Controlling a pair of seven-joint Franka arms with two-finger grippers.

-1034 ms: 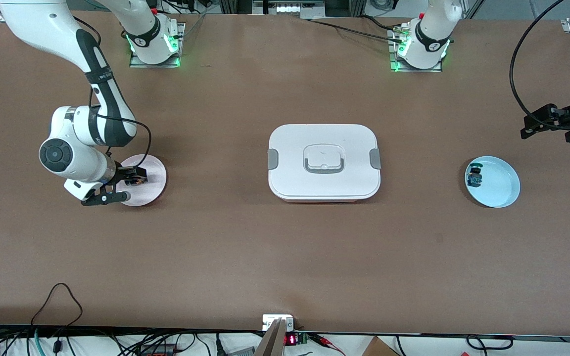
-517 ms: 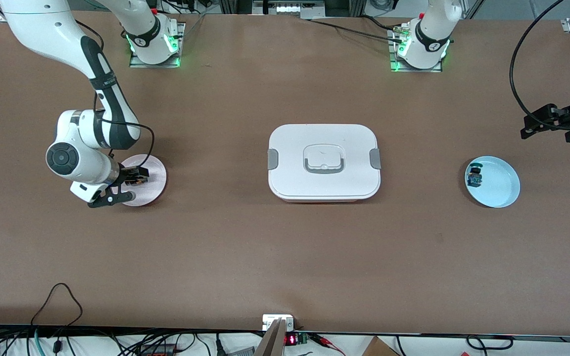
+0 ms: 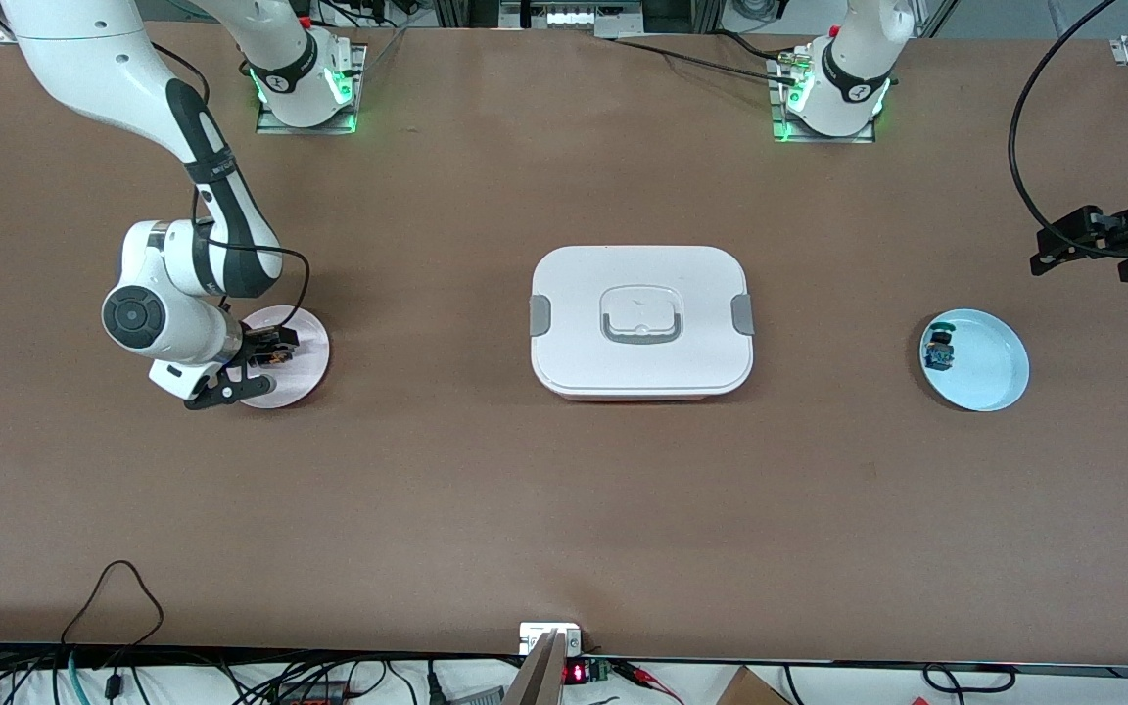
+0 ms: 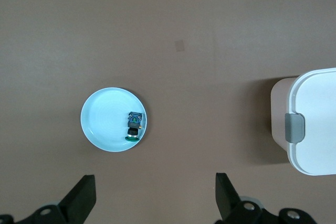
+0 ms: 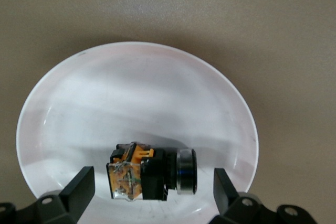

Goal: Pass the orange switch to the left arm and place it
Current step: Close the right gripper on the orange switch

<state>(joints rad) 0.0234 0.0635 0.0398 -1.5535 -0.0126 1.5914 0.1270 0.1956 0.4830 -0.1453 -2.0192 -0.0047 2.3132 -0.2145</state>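
Shifting a little toward the table's middle since a second ago, the right gripper point(image 3: 265, 360) hangs low over the pink plate point(image 3: 305, 377), fingers point(image 5: 80, 184) spread either side of the orange switch point(image 5: 149, 171) lying on its side in the plate. Mid-table, the white box point(image 3: 640, 320) sits between that plate and the blue plate point(image 3: 990, 372), which carries a blue switch point(image 3: 939, 350). At its own end the left gripper point(image 3: 1078, 240) waits open, high over brown tabletop point(image 3: 564, 509). Cables trail along the camera-side edge.
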